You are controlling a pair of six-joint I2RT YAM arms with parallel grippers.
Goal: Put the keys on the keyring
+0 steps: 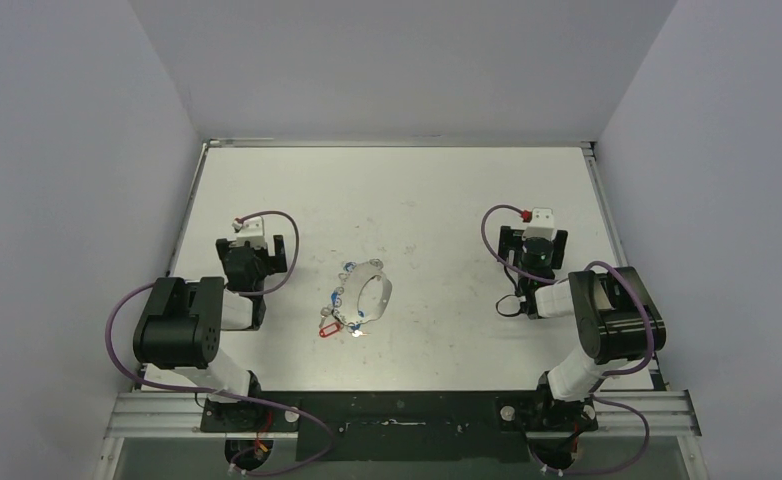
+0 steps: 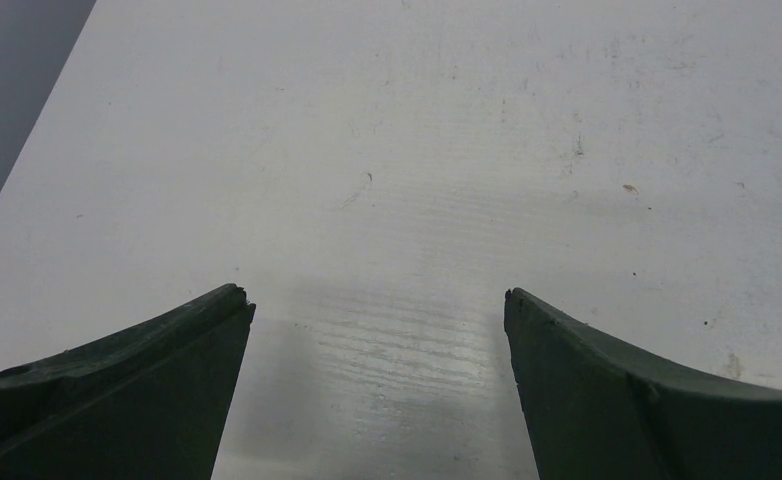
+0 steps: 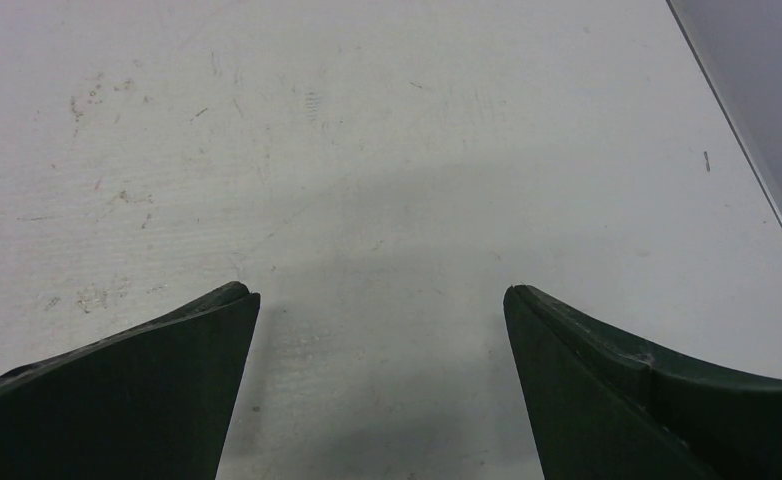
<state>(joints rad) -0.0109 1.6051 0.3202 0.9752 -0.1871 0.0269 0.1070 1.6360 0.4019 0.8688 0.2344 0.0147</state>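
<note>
Item 1, left pincer (image 2: pixel 377 296): jaws spread wide, nothing between them, only bare tabletop (image 2: pixel 417 150) beneath.
Item 2, right pincer (image 3: pixel 380 292): likewise wide apart, holding nothing.
Item 3, keyring (image 1: pixel 375 290): I see it lying flat mid-tabletop, between both pincers, nearer the left one.
Item 4, keys (image 1: pixel 339 312): clustered along the ring's left and near side, red tag (image 1: pixel 329 327) nearest me. I cannot tell whether they are threaded on.

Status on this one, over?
Left end effector, right end effector open, empty. Keys, keyring lie together at centre, untouched. Nothing in the way.
</note>
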